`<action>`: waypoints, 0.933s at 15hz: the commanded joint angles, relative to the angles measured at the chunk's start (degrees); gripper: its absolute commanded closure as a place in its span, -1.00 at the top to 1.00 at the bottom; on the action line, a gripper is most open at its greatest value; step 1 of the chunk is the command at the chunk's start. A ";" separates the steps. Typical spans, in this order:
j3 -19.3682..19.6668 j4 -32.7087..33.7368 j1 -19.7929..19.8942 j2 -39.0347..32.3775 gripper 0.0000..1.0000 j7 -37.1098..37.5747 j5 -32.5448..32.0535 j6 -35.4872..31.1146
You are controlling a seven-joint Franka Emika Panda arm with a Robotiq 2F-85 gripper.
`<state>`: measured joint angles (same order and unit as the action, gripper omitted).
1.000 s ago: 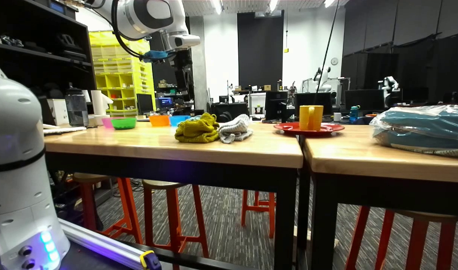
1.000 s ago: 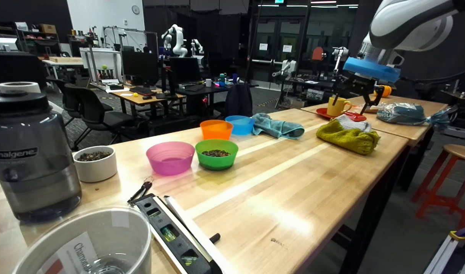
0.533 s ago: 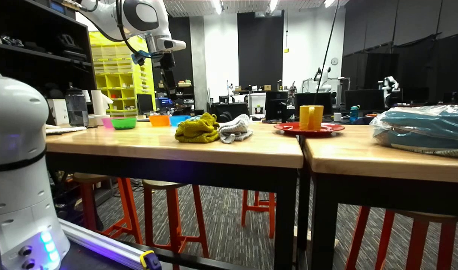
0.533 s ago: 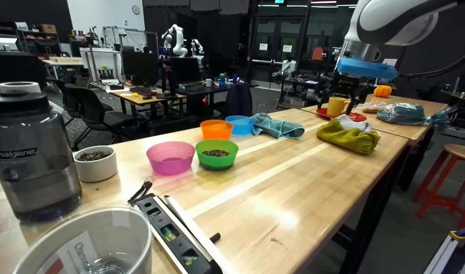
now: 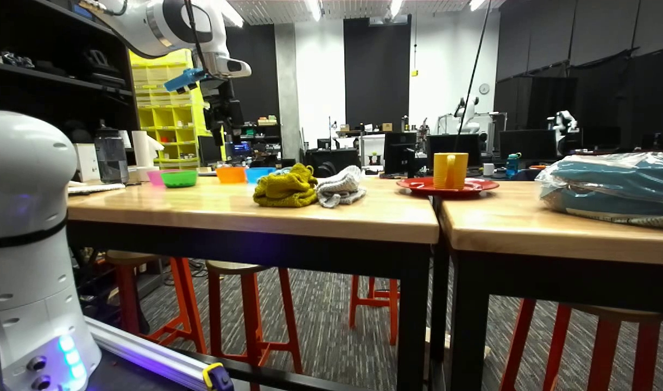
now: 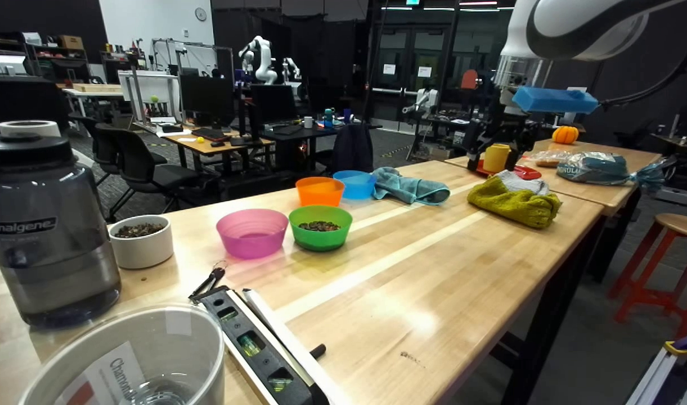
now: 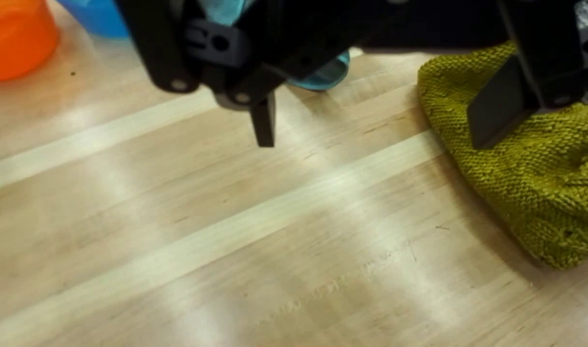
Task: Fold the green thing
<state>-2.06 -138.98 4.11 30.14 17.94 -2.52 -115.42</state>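
The green thing, a knitted yellow-green cloth (image 5: 286,187), lies as a low crumpled heap near the table's edge in both exterior views. In the wrist view this cloth (image 7: 525,188) fills the right side, with a folded ridge on its surface. Well above the table and off to the left of the heap hangs my gripper (image 5: 222,133) in an exterior view. Seen from the wrist, the gripper (image 7: 379,129) is open, its fingers wide apart with bare wood between them. One finger (image 7: 497,108) appears over the cloth's edge without contact visible.
A grey-white cloth (image 5: 341,187) lies against the green one. A teal cloth (image 6: 412,188) sits by the blue bowl (image 6: 354,184) and orange bowl (image 6: 319,192). A red plate (image 5: 412,186) bears a yellow mug (image 5: 449,171). A wrapped bundle (image 5: 608,187) lies beyond it.
The arm has swung left in both exterior views, and the gripper has turned about its own axis. The cloths lie as before; the gripper stays open.
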 commanded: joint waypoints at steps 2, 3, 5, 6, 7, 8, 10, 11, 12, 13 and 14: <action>0.29 -3.94 -2.61 5.99 1.00 -10.86 -1.30 2.91; 0.28 -4.65 -3.07 7.01 1.00 -12.91 -1.57 3.43; 0.33 -6.06 -4.05 9.18 1.00 -16.52 -1.98 4.66; 0.35 -6.74 -4.62 10.20 1.00 -18.20 -2.07 5.37; 0.40 -7.42 -5.15 11.32 1.00 -19.82 -2.19 5.90; 0.38 -8.02 -5.67 12.26 1.00 -21.13 -2.27 6.42; 0.16 -9.12 -6.79 14.39 1.00 -23.30 -2.21 7.56; -0.06 -9.58 -7.25 15.22 1.00 -23.91 -2.29 7.90; -0.29 -10.02 -7.80 16.04 1.00 -24.33 -2.21 8.15; -0.49 -10.43 -8.32 16.66 1.00 -24.53 -2.11 8.04; -0.69 -10.85 -8.85 17.22 1.00 -24.69 -2.04 7.80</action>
<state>-2.10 -147.69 -3.18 43.62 -5.41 -3.77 -108.07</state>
